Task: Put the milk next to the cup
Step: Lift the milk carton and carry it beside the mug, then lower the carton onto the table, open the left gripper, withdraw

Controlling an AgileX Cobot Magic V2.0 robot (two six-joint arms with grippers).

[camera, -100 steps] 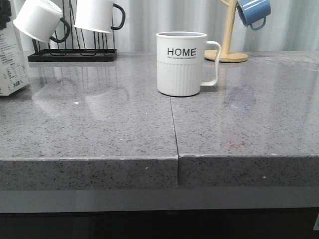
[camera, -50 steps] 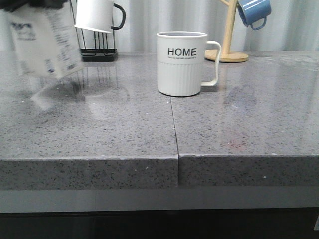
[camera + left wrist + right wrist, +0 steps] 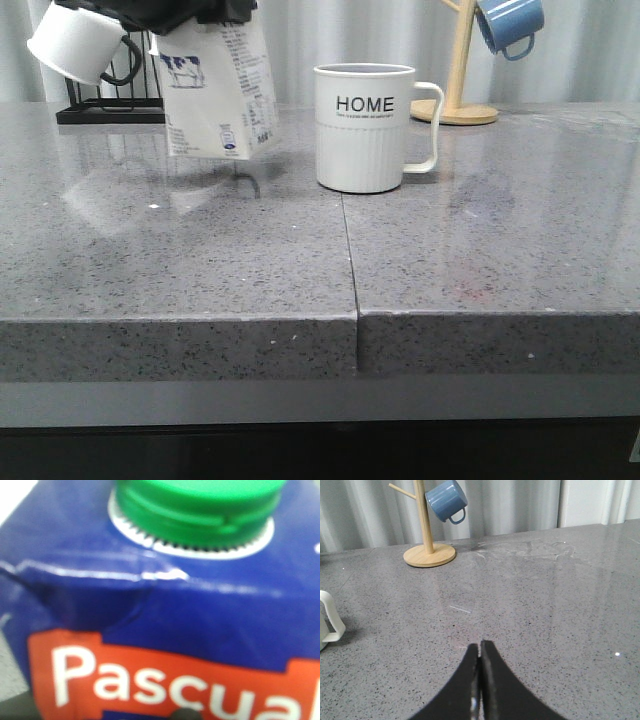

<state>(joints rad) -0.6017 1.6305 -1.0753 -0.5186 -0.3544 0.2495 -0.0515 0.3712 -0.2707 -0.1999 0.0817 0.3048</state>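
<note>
The left gripper [image 3: 185, 12] grasps the milk [image 3: 218, 92] from the side, near its top; the carton hangs tilted under it, clear of the table [image 3: 480, 250], left of the cup [image 3: 364, 127] marked "HOME". Up close, the carton's blue top shows a green cap [image 3: 195, 500] and white "Pascual" on red. The right gripper [image 3: 479, 652] is clenched empty, the cup's handle off to its side.

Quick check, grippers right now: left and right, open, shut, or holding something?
Left: holding the milk carton off the counter, left of the HOME cup; its dark fingers show at the carton's top.
Right gripper: shut, empty.
</note>
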